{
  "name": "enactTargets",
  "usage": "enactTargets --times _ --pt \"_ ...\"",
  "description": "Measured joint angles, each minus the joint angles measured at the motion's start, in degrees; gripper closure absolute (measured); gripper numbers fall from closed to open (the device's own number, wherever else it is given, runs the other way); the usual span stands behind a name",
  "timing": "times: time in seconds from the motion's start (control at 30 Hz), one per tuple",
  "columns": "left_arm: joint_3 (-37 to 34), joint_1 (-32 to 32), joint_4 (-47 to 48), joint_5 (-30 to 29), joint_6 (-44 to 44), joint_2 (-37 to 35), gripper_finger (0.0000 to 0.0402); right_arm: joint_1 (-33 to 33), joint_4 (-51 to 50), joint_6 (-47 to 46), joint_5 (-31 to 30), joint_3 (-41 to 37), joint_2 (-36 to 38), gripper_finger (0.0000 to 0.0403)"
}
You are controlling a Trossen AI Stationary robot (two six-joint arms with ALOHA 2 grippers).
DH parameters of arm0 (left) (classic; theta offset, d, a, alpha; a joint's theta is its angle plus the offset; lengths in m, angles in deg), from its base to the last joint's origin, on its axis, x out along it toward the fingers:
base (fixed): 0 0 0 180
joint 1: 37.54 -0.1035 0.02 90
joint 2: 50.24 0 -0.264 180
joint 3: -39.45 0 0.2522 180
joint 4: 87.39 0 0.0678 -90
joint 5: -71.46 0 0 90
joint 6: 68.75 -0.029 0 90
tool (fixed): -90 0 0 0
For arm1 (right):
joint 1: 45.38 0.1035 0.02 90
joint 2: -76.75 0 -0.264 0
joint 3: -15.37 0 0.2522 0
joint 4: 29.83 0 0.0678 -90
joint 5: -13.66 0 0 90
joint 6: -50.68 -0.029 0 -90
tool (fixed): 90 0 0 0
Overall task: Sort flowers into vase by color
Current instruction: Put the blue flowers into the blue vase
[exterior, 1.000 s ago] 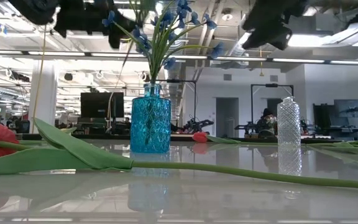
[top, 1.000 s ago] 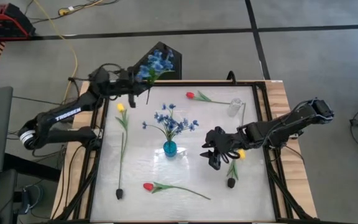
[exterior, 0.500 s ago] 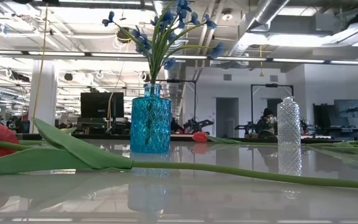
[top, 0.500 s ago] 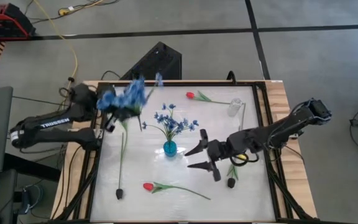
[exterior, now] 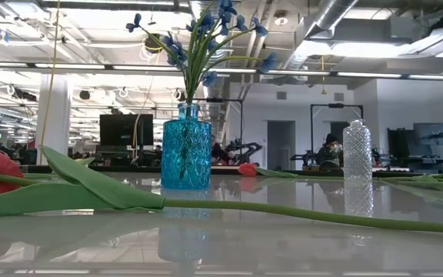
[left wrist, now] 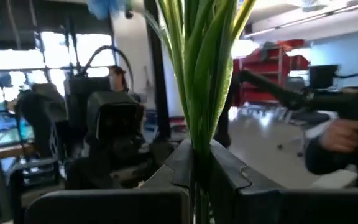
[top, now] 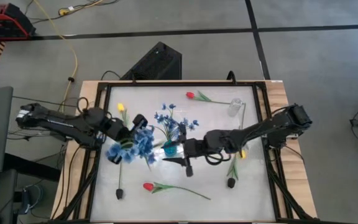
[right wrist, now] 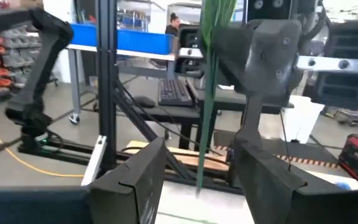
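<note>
The left end effector (top: pixel 131 127) is clenched on the stems of a blue spray (top: pixel 134 145) and holds it above the bench (top: pixel 229 190), just left of the blue vase (top: pixel 169 148), which already carries blue flowers (top: pixel 174 121). The right end effector (top: pixel 182 158) hangs with its fingers spread and nothing between them, close beside the vase on its other side; in its wrist view the green stems (right wrist: pixel 211 74) hang just ahead of the gap between its fingers.

The likeliest trouble, as I judge it, is crowding. Both arms meet at one narrow vase, and a slight sideways drift by either could knock it over (it looks tall for its base) or bend the blooms already in it. If the spray is to pass from one arm to the other, a release on the left before the right has closed would drop the stems onto the bench. The vase neck is small, so stems lowered off-centre would catch on its rim or on the flowers inside and splay out.

The rest lie flat on the bench: a yellow tulip (top: pixel 121 107) on the left side, a red tulip (top: pixel 190 95) at the far edge near the clear vase (top: pixel 234 107), another red tulip (top: pixel 148 186) at the near edge, and another yellow tulip (top: pixel 242 153) partly under the right arm.
</note>
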Motion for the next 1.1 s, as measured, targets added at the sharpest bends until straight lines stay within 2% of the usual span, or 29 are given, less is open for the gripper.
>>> enactTargets --times 0.2,0.53,0.7,0.93,1.1 --pt "0.0 0.5 0.0 -3.4 -0.4 2.1 0.0393 -0.7 -2.8 2.4 -1.2 5.2 -3.5 0.0186" --pt "0.0 0.5 -0.8 -8.3 -2.4 2.5 0.0391 -1.7 -3.3 3.6 -3.1 8.5 -6.2 0.0193" --pt "0.0 0.5 -0.3 -8.9 -2.6 2.5 0.039 -2.2 -3.3 3.6 -3.4 8.6 -5.9 0.0242" --pt "0.0 0.5 0.4 -10.0 -5.4 2.5 0.0382 -2.1 -4.5 2.8 -3.5 8.6 -5.8 0.0362" --pt "0.0 0.2 4.1 -12.3 -5.9 0.4 0.0329 -1.7 -6.1 2.9 -3.7 8.6 -4.6 0.0366"
